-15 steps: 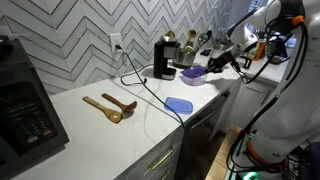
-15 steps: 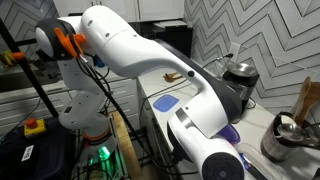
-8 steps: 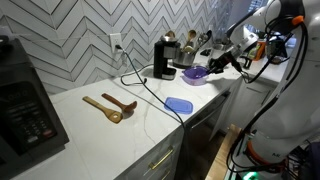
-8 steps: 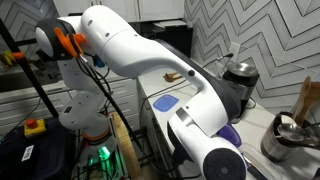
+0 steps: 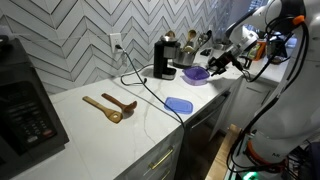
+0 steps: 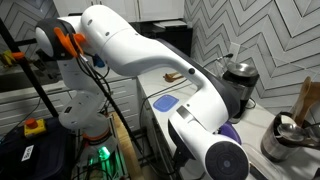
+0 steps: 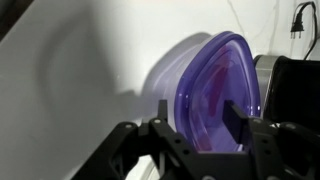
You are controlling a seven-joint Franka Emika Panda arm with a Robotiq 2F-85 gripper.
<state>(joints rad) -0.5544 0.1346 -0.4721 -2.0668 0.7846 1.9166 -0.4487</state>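
From where I stand, the arm reaches across to the far end of the white bench [image 5: 90,130], and the gripper [image 5: 212,66] sits right at the purple bowl [image 5: 196,73]. The bowl is next to the black coffee maker [image 5: 163,58], close to the bench's edge, so the arm comes in from the open side rather than over the machine.

In the wrist view, the gripper [image 7: 198,125] has its two fingers apart, about half spread. The near rim of the bowl [image 7: 215,90] falls in the gap between them, one finger outside the wall and one toward the hollow. That suits a thin, see-through plastic wall, which offers only its edge to pinch. I cannot tell whether either pad touches the plastic, and nothing looks squeezed. I also cannot tell whether the bowl sits flat or a little tipped.

Farther along the bench, a blue lid [image 5: 179,104] lies flat and well apart from the bowl. Beyond it, two wooden spoons [image 5: 110,106] lie side by side. A cable [image 5: 140,85] trails over the surface from the wall outlet [image 5: 116,43], running between the lid and the spoons.
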